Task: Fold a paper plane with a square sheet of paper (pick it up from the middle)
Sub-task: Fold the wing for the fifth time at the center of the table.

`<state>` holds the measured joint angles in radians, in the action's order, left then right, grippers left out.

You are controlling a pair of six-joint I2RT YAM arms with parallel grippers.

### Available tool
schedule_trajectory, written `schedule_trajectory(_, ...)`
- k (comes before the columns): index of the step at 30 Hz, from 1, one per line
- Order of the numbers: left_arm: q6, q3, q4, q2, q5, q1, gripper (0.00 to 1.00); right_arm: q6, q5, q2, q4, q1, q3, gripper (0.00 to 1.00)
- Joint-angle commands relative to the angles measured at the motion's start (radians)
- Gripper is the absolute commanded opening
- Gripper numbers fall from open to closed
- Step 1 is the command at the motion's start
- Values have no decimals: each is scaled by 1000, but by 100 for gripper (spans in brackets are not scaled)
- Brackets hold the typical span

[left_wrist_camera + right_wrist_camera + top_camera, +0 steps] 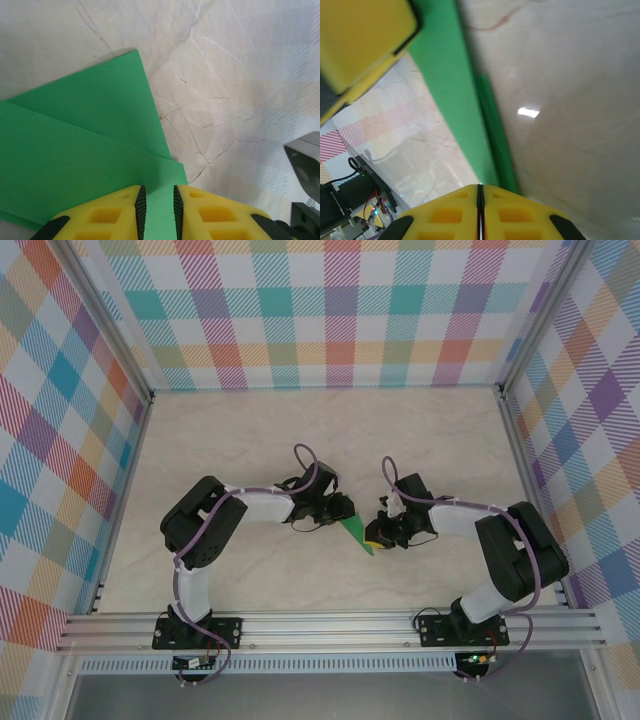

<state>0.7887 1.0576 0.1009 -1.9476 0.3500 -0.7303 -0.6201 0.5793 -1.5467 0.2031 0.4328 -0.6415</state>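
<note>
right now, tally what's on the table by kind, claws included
paper: 1
claws: 2 (left claw, right claw)
total: 3
</note>
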Motion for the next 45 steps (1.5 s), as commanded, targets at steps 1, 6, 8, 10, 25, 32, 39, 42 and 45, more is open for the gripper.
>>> schedule_trajectory(1, -14, -9, -24, -47, -34, 7, 24, 4, 11, 22, 32, 28, -70, 10)
schedule_trajectory(6, -6, -16, -10, -44, -19, 7, 24, -21, 3, -68, 3, 62, -140, 9)
schedule_trajectory(8, -6, -16, -9, -42, -19, 6, 24, -21, -31, -102, 8, 65, -160, 8)
schedule_trajectory(10, -7, -14, -12, -41, -17, 7, 24, -22, -64, -126, 6, 64, -168, 8)
schedule_trajectory(25, -20, -15, -36, -47, -32, 8, 23, 42, -66, -137, 74, 54, -82, 10)
schedule_trajectory(32, -19, -16, -44, -53, -44, 7, 22, 43, 4, -103, 36, 54, -6, 12)
schedule_trajectory(39, -22, -18, -42, -56, -39, 8, 22, 53, -34, -71, 60, 52, 31, 13)
schedule_trajectory(42, -24, -16, -43, -57, -31, 8, 22, 52, -28, -60, 54, 43, 51, 13)
schedule_trajectory(45, -29, -18, -45, -55, -32, 9, 22, 45, -14, -47, 39, 21, 76, 14)
